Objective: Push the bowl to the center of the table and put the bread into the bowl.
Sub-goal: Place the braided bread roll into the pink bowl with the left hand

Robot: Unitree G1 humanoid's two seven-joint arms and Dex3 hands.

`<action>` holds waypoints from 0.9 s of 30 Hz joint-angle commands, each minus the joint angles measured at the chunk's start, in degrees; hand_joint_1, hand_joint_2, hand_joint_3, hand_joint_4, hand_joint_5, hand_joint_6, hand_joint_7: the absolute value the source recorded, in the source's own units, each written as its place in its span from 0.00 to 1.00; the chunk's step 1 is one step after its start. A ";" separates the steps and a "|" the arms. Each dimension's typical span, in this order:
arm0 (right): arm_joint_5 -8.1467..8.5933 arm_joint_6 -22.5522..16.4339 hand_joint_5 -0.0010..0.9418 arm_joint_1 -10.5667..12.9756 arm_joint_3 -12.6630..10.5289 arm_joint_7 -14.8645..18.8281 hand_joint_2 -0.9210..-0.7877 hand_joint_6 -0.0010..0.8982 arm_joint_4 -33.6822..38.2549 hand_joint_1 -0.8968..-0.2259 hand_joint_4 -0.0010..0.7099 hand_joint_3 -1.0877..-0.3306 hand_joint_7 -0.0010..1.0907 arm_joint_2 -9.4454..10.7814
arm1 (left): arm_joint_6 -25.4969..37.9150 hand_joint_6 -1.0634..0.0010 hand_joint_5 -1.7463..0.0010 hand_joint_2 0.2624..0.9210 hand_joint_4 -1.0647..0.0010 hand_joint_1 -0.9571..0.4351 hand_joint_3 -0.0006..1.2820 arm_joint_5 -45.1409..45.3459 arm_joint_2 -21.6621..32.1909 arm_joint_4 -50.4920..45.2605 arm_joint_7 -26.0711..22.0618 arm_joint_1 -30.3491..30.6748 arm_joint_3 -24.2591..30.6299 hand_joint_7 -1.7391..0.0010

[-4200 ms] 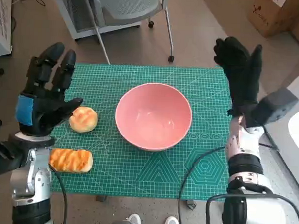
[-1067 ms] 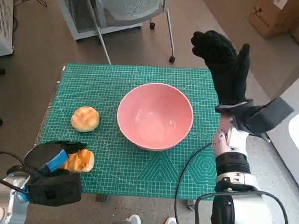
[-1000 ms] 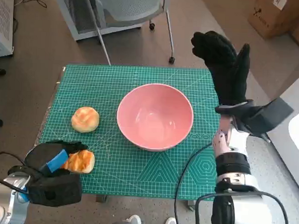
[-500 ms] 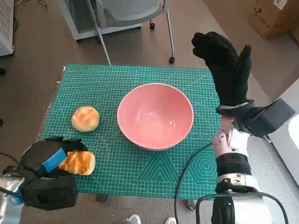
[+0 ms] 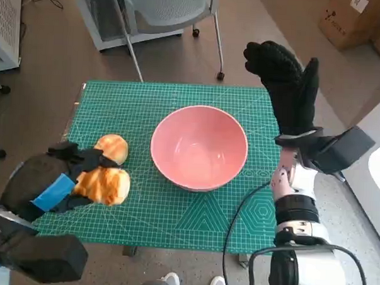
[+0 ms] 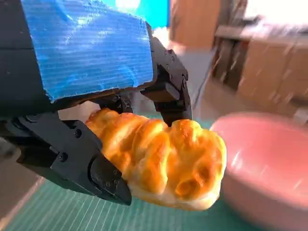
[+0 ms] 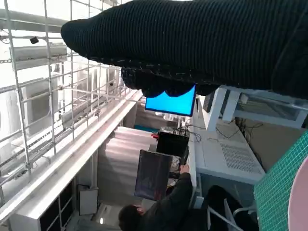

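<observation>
Left of the pink bowl (image 5: 198,146), left hand (image 5: 46,180) gripping the long bread (image 5: 103,184); right hand (image 5: 287,83) raised, empty, fingers apart.

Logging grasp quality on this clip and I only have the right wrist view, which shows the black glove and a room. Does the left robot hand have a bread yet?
Observer: Yes. The left robot hand holds the long golden braided bread, clamped between its black fingers in the left wrist view.
Operator: Is it near the bowl?
Observer: The pink round bowl sits mid-mat with nothing in it; the bread is left of it, not over it.
Operator: Any other bread?
Observer: A round golden bun lies on the green cutting mat, partly behind the held bread.
Operator: And my own arm?
Observer: The gloved right robot hand is raised by the table's right edge, holding nothing.
</observation>
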 commanded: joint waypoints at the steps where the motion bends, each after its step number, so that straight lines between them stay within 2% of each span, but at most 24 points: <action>1: -0.32 0.45 0.00 1.20 0.07 -0.42 0.00 0.60 1.13 0.47 0.56 0.64 0.00 -0.07 | 1.48 0.28 0.43 0.97 0.27 0.69 0.00 -0.52 -0.44 -1.87 -0.69 -7.61 -1.53 0.37; 10: -0.56 0.16 0.01 1.56 0.36 -0.65 0.00 0.60 0.99 0.46 0.58 0.63 0.00 0.26 | 0.88 0.30 0.42 0.98 0.29 0.69 0.01 3.48 -4.94 4.12 0.91 -23.90 -12.90 0.36; 14: -0.62 -0.05 0.01 1.95 0.54 -0.50 0.00 0.60 0.65 0.47 0.58 0.63 0.00 0.13 | -1.01 0.27 0.44 0.96 0.26 0.69 0.00 5.08 -8.19 10.27 2.03 -29.68 -18.15 0.38; 16: -0.59 -0.08 0.01 2.11 0.56 -0.36 0.00 0.60 0.54 0.48 0.59 0.63 0.00 -0.03 | -2.68 0.26 0.46 0.96 0.24 0.69 0.00 5.48 -9.52 14.18 2.77 -31.71 -20.21 0.38; 22: -0.28 -0.11 0.01 2.72 0.43 0.21 0.00 0.60 0.18 0.48 0.59 0.63 0.00 -0.78 | -8.53 0.31 0.46 0.98 0.27 0.69 0.01 5.01 -12.42 27.23 3.94 -37.19 -24.88 0.33; 27: -0.18 -0.26 0.00 3.23 0.28 0.25 0.00 0.60 -0.01 0.48 0.58 0.63 0.00 -1.47 | -11.58 0.33 0.42 0.99 0.29 0.69 0.01 5.07 -14.19 35.58 4.30 -40.54 -27.32 0.34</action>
